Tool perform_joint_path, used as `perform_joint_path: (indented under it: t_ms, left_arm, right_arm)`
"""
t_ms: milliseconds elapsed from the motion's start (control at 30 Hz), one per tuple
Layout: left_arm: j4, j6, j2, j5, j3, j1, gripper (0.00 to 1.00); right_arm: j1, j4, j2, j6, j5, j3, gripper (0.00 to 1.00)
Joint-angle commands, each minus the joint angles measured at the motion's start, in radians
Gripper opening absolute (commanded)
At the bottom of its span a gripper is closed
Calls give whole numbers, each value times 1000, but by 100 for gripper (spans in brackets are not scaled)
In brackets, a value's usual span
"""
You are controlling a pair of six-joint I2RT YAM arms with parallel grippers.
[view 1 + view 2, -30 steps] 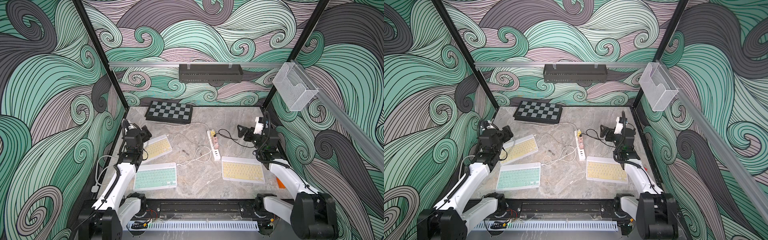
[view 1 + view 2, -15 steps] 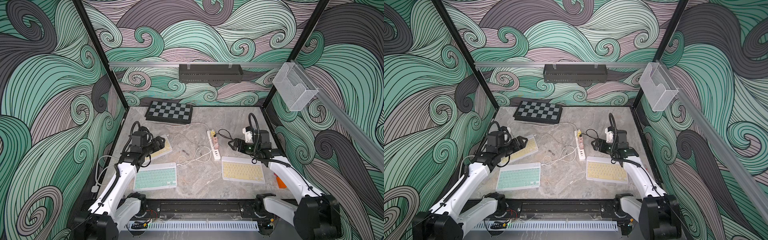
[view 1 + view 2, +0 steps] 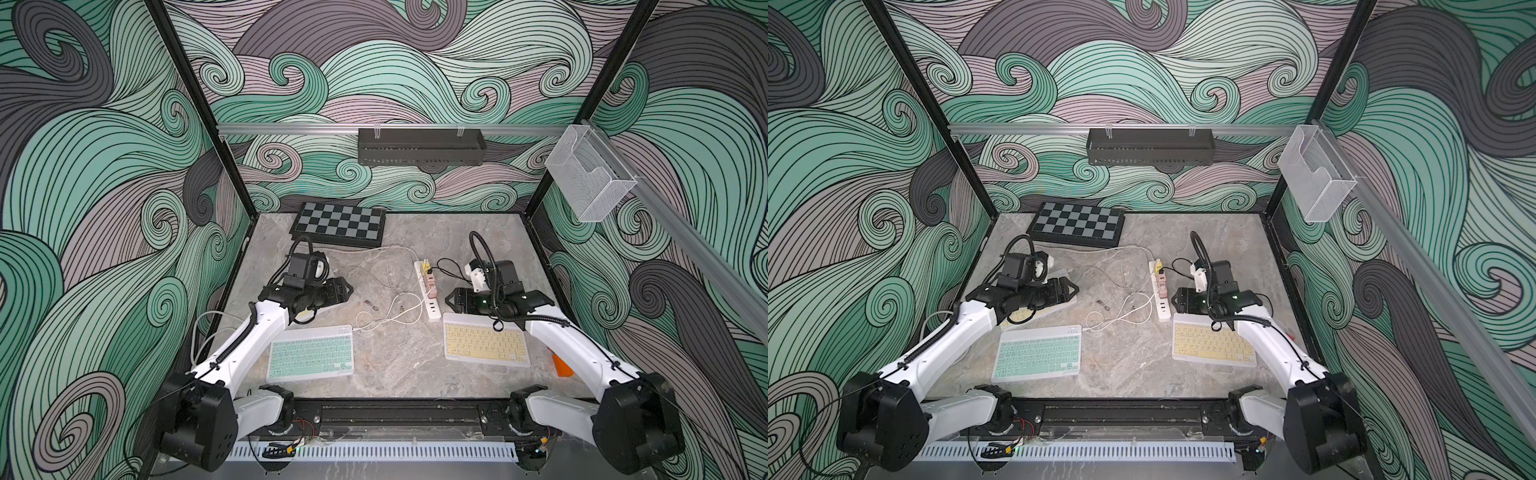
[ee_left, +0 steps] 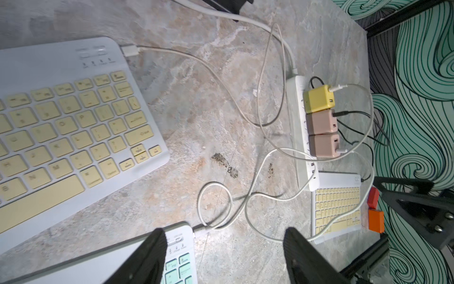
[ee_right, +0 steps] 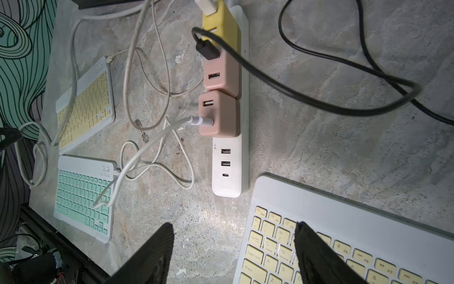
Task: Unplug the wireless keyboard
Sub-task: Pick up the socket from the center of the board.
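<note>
Right, both pincers look released and empty to me. The left gripper (image 4: 224,230) hovers with its fingers spread, pointing toward 3 o'clock over the end of a yellow keyboard (image 4: 68,127) that lies at 9 o'clock on the marble table (image 3: 395,370). The right gripper (image 5: 234,225) points toward 9 o'clock, with one finger (image 5: 317,253) above the corner of a second yellow keyboard (image 3: 484,344) at 5 o'clock. The mint-green keyboard (image 3: 309,358) lies flat at 7 o'clock, with a white plug (image 4: 200,230) seated in its 1 o'clock corner. Its white cable (image 3: 390,318) loops across the marble toward the power strip (image 3: 433,309), but I cannot trace which charger feeds it. The strip lies near the centre, running 12 to 6, and carries a yellow charger (image 4: 318,98) and two pink chargers (image 5: 218,115). The first yellow keyboard also has a white plug at its corner. A chessboard (image 3: 338,224) sits at 11 o'clock.
</note>
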Motion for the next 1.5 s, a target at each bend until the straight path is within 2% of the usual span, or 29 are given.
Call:
perform_joint_path:
  t_ms: [0, 233, 367, 533, 667, 733, 867, 1167, 1467]
  left_arm:
    - [6, 18, 19, 28, 35, -37, 76]
    - [24, 16, 41, 39, 36, -45, 75]
    - [17, 20, 56, 40, 52, -47, 75]
    - [41, 6, 74, 46, 52, -51, 75]
    - [58, 0, 96, 49, 53, -55, 75]
    - [62, -7, 103, 49, 59, -55, 74]
    - [62, -11, 101, 52, 62, -55, 74]
    - [46, -13, 92, 55, 71, -55, 74]
    - [41, -17, 98, 56, 73, -55, 74]
  right_arm:
    - [34, 95, 23, -34, 54, -26, 78]
    - [88, 236, 130, -35, 87, -24, 77]
    - [93, 229, 171, -29, 90, 6, 73]
    - [90, 207, 123, -1, 104, 10, 73]
    - [94, 193, 148, -35, 96, 32, 72]
    - [105, 184, 170, -59, 122, 44, 69]
    - [146, 250, 183, -89, 175, 24, 71]
    - [181, 462, 267, -54, 288, -5, 68]
    - [219, 495, 369, -49, 325, 30, 62]
